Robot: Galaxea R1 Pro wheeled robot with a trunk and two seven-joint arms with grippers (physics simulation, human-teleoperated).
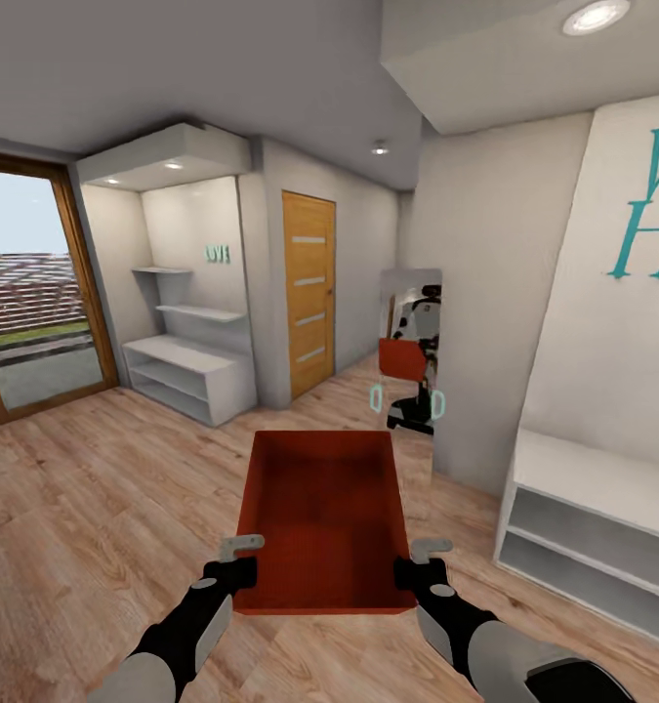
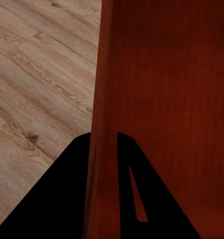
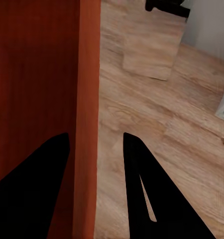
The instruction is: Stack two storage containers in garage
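Orange-red storage container [image 1: 324,517] carried above the light wood plank floor [image 1: 95,508], open top up, one long wall in each set of fingers. Left gripper [image 1: 239,557] at the near left rim; in the left wrist view the container wall [image 2: 104,99] runs straight between the two dark fingers [image 2: 52,199], one outside, one inside the bin, pinching it. Right gripper [image 1: 422,561] at the near right rim; in the right wrist view the wall [image 3: 87,99] likewise passes between the fingers [image 3: 152,194], the outer one standing clear of it. Bin interior bare, beyond the fingertips only red bottom and far wall.

Past the far end of the container: a tall mirror [image 1: 410,361] against a grey wall, reflecting the robot with a red bin. Farther on, a wooden door [image 1: 308,291] with four pale horizontal strips. Beside it an alcove with white shelves [image 1: 187,366] and small teal lettering [image 1: 217,254] on the back wall, seemingly "LOVE", too small to be sure. To the right of the right fingers, a low white bench shelf [image 1: 593,527] under a white panel with large teal script [image 1: 651,210], cut off at the picture edge: a "W" above an "H", rest out of sight. To the left of the left fingers, well apart, a wood-framed glazed door [image 1: 31,293] with outdoor scenery behind.
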